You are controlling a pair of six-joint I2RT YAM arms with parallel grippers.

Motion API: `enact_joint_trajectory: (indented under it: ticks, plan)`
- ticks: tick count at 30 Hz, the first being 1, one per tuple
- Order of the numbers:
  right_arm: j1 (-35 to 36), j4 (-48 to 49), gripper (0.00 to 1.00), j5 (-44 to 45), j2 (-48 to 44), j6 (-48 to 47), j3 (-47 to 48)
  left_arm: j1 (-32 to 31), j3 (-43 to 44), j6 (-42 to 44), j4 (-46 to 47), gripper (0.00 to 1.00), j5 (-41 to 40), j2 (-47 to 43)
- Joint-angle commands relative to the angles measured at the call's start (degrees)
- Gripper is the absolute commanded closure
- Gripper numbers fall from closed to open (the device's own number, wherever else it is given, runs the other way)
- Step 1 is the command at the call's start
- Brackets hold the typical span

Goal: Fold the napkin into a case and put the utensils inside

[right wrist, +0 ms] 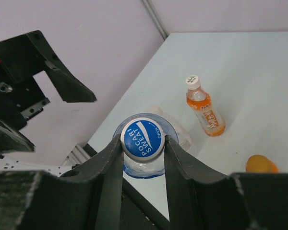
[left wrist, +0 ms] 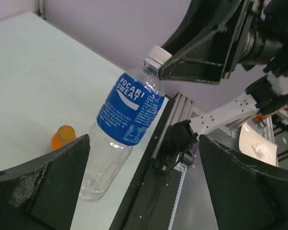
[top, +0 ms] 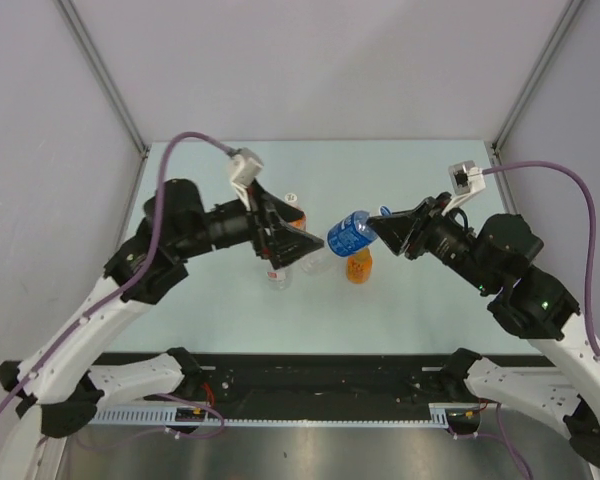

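Right gripper [right wrist: 143, 143] clamps cap [right wrist: 142, 138] (logo wrist-view only).

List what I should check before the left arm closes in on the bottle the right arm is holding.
1. Right fingers clamped on the cap of the Pocari Sweat bottle: ok.
2. Left fingers open: ok.
3. Bottle body framed between the left fingers: ok; depth cannot tell.
4. Clearance from the nearby orange bottle: ok.
5. Napkin and utensils in view: not ok, none seen.
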Motion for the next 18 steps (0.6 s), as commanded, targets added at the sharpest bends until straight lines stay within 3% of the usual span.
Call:
enact_joint_trajectory:
  ticks: [1, 5, 7, 10, 13, 16, 18]
  plan:
    - [-8.91, 0.47, 1.00, -18.69, -1.37, 5.03, 1.92, -4.33, 2.78, 5.86, 1.04, 0.00, -5.62, 2.46]
    - [-14.63, -0.23, 1.00, -27.31, -2.08, 7.22, 1.92, -4.33, -12.32, 6.03, 22.17, 0.00, -5.87, -3.50]
    - [-16.91, -0.58, 1.00, -30.74, -2.34, 7.58, 1.92, -4.33, -13.14, 7.61, 24.07, 0.00, -6.05, -4.83]
    - [-19.72, -0.94, 1.00, -36.79, -1.91, 9.07, 1.92, -4.24, -5.97, 8.67, 14.45, 0.00, -9.65, 0.25]
    - [-22.27, -0.67, 1.00, -43.57, -0.32, 11.01, 1.92, -4.24, 1.25, 9.47, 4.06, 0.00, -6.60, 7.28]
    - [-22.19, -0.67, 1.00, -44.28, -0.14, 10.92, 1.92, -4.24, -0.55, 6.85, 6.22, 0.00, -0.88, 7.66]
    - [-22.37, -0.76, 1.00, -44.72, 0.12, 10.75, 1.92, -4.24, -3.98, 5.26, 13.86, 0.00, 2.27, 5.99]
